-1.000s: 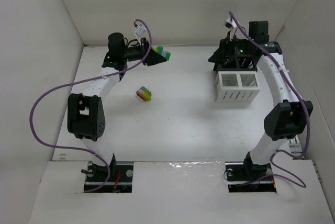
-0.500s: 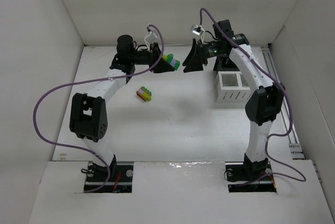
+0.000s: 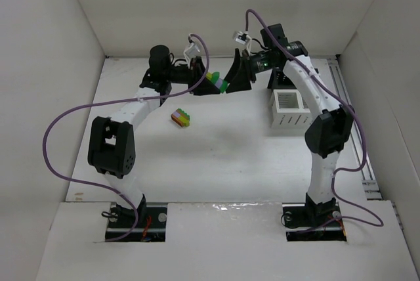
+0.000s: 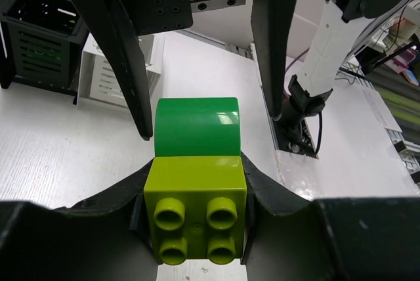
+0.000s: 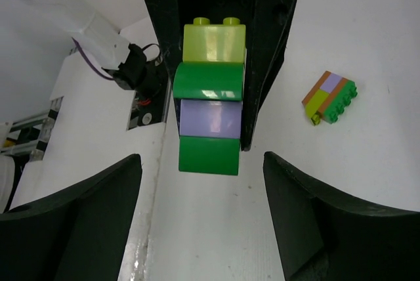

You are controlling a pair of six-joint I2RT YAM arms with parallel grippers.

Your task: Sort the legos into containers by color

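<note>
My left gripper [image 3: 205, 79] is shut on a short stack of legos [image 3: 216, 83], held in the air over the back of the table. Its pads clamp the lime brick [image 4: 195, 209], with a green one [image 4: 197, 127] beyond it. Seen from the right wrist, the stack runs lime [image 5: 214, 43], green, purple [image 5: 210, 118], green [image 5: 209, 155]. My right gripper [image 3: 231, 81] faces it, open, its fingers [image 5: 85, 215] wide on either side of the stack's green end without touching. A second stack [image 3: 181, 118] lies on the table. The white containers [image 3: 292, 108] stand at the right, the black containers [image 4: 39, 38] behind them.
White walls enclose the table at the back and on both sides. Purple cables loop off both arms, one [image 3: 56, 136] far out to the left. The right arm's forearm [image 3: 308, 90] passes over the containers.
My right arm has swung left from the containers to the held stack, and its jaws have opened wider. My left gripper has carried the stack a little to the right.
</note>
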